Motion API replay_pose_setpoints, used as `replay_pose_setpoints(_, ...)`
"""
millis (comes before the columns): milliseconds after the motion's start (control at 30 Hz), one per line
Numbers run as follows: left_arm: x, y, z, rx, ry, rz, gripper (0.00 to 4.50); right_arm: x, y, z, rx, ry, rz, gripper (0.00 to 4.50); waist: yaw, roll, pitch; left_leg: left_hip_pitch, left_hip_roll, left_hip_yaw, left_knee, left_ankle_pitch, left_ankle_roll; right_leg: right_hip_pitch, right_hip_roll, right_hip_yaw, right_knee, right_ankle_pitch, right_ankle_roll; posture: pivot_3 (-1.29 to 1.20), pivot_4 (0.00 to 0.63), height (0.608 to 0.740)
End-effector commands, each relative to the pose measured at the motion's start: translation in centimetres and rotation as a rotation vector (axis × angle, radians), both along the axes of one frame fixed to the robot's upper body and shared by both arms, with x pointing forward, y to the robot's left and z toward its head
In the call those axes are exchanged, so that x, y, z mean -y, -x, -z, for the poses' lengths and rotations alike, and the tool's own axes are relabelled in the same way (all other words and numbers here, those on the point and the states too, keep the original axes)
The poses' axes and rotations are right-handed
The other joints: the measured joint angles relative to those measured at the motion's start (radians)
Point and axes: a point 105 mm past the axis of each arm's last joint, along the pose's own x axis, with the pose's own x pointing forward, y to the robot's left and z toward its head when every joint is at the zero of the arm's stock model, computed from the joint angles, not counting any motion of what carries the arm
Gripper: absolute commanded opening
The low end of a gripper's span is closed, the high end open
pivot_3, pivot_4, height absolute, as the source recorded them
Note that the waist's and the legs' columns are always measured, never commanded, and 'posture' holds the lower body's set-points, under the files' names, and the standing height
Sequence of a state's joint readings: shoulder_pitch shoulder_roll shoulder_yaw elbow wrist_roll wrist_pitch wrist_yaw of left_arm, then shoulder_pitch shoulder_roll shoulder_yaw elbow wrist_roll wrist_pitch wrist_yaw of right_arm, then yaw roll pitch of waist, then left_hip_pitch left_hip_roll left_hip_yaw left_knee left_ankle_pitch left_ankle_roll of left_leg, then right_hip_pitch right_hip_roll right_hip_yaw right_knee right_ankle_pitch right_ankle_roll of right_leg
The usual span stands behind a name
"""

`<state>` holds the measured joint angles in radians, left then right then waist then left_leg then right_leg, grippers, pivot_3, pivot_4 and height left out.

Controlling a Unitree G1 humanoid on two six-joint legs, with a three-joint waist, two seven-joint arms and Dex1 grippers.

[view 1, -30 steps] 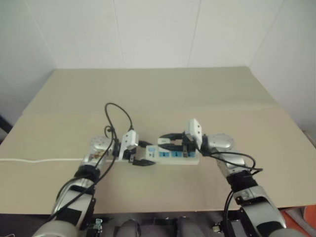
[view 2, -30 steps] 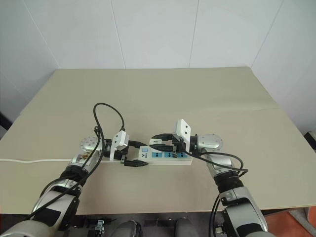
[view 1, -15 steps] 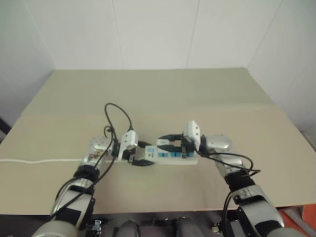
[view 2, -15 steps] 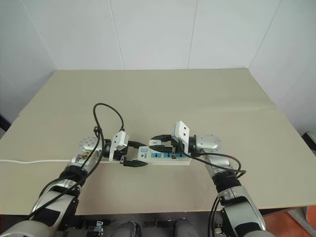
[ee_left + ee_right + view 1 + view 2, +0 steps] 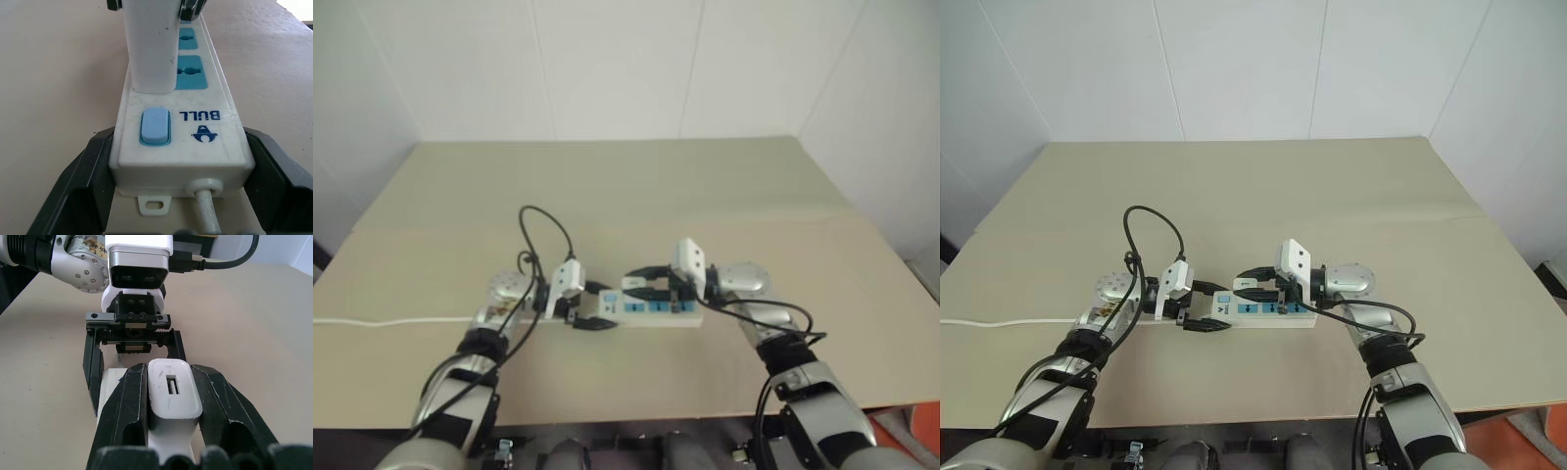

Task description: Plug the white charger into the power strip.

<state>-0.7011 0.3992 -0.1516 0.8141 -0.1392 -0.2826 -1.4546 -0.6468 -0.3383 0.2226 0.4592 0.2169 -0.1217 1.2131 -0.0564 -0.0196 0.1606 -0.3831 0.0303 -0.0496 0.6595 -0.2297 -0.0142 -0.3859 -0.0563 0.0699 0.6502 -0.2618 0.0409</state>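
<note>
The power strip (image 5: 195,137), white with blue socket faces, lies on the table, also seen from above as the power strip (image 5: 1278,312). My left gripper (image 5: 178,164) is shut on its switch end, one black finger on each long side. The white charger (image 5: 171,394) stands upright on the socket closest to the switch, and in the left wrist view the white charger (image 5: 149,49) has its base down against the strip's face, its pins hidden. My right gripper (image 5: 168,371) is shut on the charger from the other side, pointing toward the left gripper.
The strip's thin white cable (image 5: 391,319) runs left across the beige table (image 5: 626,186) to its edge. A black cable loop (image 5: 543,230) arches above my left wrist. White walls close in behind and on both sides of the table.
</note>
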Motion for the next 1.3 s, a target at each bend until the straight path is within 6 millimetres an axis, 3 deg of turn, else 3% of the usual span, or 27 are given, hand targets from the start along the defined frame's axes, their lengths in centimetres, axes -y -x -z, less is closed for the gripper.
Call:
replay_pose_setpoints(33,0.2,0.3,-0.1,0.016,-0.011,0.03,3.27,0.6,1.4,5.7,-0.145,0.188,-0.005,1.88,0.0,0.0,0.0,0.0,0.0,0.0,0.0,0.0,0.0,0.0,0.0,0.0,0.0,0.0,0.0,0.0,0.15,0.74)
replay_pose_setpoints(67,0.2,0.3,-0.1,0.016,-0.011,0.03,3.27,0.5,1.4,5.5,-0.142,0.182,-0.009,2.03,0.002,0.0,0.0,0.0,0.0,0.0,0.0,0.0,0.0,0.0,0.0,0.0,0.0,0.0,0.0,0.0,0.15,0.74)
replay_pose_setpoints(300,0.2,0.3,0.0,0.019,-0.008,0.026,3.27,0.3,1.1,4.5,-0.096,0.154,-0.003,4.38,0.005,-0.001,0.0,-0.001,0.0,0.0,0.0,0.0,0.0,0.0,0.0,0.0,-0.001,0.0,0.0,0.0,0.15,0.74)
replay_pose_setpoints(333,0.2,0.3,0.0,0.019,-0.008,0.026,3.27,0.3,1.1,4.5,-0.095,0.156,-0.006,4.48,0.005,-0.001,0.0,-0.001,0.0,0.0,0.0,0.0,0.0,0.0,0.0,0.0,-0.001,0.0,0.0,0.0,0.15,0.74)
replay_pose_setpoints(600,0.5,0.2,-0.4,-0.002,0.019,0.039,3.27,0.6,1.1,4.5,-0.085,0.17,-0.01,4.48,0.005,-0.001,0.0,-0.001,0.0,0.0,0.0,0.0,0.0,0.0,0.0,0.0,-0.001,0.0,0.0,0.0,0.15,0.74)
replay_pose_setpoints(667,0.6,0.2,-0.9,-0.01,0.045,0.046,3.99,0.8,1.1,4.5,-0.088,0.173,-0.012,4.5,0.006,-0.001,0.0,-0.001,0.0,0.0,0.0,0.0,0.0,0.0,0.0,0.0,-0.001,0.0,0.0,0.0,0.15,0.74)
replay_pose_setpoints(733,0.6,0.3,-1.2,-0.001,0.062,0.059,4.44,0.8,1.2,4.5,-0.088,0.175,-0.013,4.5,0.008,-0.001,0.0,-0.001,0.0,0.0,0.0,0.0,0.0,0.0,0.0,0.0,-0.001,0.0,0.0,0.0,0.15,0.74)
replay_pose_setpoints(900,-0.2,-0.2,-3.2,0.035,0.154,0.006,4.44,1.1,1.2,4.0,-0.084,0.171,-0.015,4.5,0.011,-0.001,0.0,-0.002,0.0,0.0,0.0,0.0,0.0,-0.001,0.0,0.0,-0.001,0.0,0.0,0.0,0.15,0.74)
replay_pose_setpoints(1033,-3.0,0.4,-5.6,0.046,0.196,0.002,4.44,1.8,0.9,2.4,-0.024,0.133,0.017,4.5,0.01,-0.001,0.0,-0.003,0.0,0.0,-0.001,0.0,0.0,-0.001,0.0,0.0,-0.001,0.0,0.0,0.0,0.15,0.74)
replay_pose_setpoints(1133,-5.9,1.4,-7.4,0.03,0.215,-0.019,4.44,3.6,0.8,0.3,0.041,0.097,0.058,4.5,0.01,-0.001,0.001,-0.004,0.0,0.0,-0.001,0.0,0.0,-0.003,0.0,0.0,-0.002,0.0,0.0,0.0,0.15,0.74)
replay_pose_setpoints(1200,-8.0,1.5,-8.1,0.009,0.237,-0.082,4.44,5.4,1.0,-1.2,0.09,0.087,0.089,4.5,0.014,0.0,0.004,-0.005,0.0,-0.001,-0.001,0.0,0.0,-0.003,0.0,-0.001,-0.002,0.0,0.0,0.0,0.15,0.74)
replay_pose_setpoints(1300,-12.0,1.6,-7.2,0.032,0.112,-0.218,4.44,9.4,1.5,-3.5,0.172,0.115,0.162,4.5,0.022,0.001,0.008,-0.006,0.0,-0.001,-0.001,0.0,0.0,-0.004,-0.001,-0.001,-0.003,0.0,0.0,0.0,0.15,0.74)
